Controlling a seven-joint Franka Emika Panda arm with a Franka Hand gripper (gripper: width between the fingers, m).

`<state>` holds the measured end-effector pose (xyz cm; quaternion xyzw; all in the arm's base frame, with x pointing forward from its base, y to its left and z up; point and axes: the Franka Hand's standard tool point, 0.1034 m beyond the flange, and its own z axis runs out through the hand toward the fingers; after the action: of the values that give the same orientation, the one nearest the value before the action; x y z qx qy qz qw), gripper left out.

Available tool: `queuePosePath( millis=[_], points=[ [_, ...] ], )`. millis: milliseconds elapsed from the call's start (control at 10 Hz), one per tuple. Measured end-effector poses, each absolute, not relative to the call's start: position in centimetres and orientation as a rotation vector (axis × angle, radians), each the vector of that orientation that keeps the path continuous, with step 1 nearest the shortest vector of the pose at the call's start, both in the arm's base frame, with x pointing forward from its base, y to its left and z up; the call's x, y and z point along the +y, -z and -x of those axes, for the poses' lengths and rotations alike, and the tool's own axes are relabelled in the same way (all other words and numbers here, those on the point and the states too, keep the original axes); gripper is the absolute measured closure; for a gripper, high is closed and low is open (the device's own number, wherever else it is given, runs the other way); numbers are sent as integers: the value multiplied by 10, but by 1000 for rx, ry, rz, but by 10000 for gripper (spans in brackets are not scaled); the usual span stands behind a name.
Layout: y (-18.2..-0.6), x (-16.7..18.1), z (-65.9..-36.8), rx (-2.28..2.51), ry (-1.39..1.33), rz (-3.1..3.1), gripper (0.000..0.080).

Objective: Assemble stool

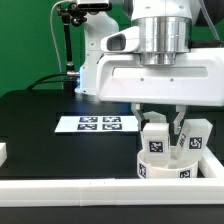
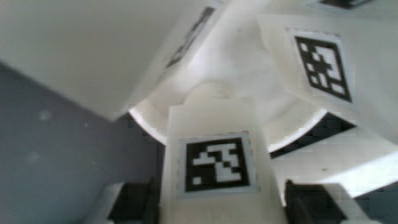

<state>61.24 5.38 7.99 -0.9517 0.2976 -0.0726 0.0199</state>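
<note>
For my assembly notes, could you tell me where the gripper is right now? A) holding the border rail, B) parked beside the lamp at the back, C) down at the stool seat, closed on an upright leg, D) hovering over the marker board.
C: the gripper is down over the round seat, its fingers closed on an upright leg, away from the marker board.
</note>
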Motion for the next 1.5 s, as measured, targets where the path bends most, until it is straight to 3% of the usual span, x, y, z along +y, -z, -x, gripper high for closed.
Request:
queuePosePath(
  millis=[1500],
  points=[
    [-81,70,-615,2324,68,1799,456]
  ],
)
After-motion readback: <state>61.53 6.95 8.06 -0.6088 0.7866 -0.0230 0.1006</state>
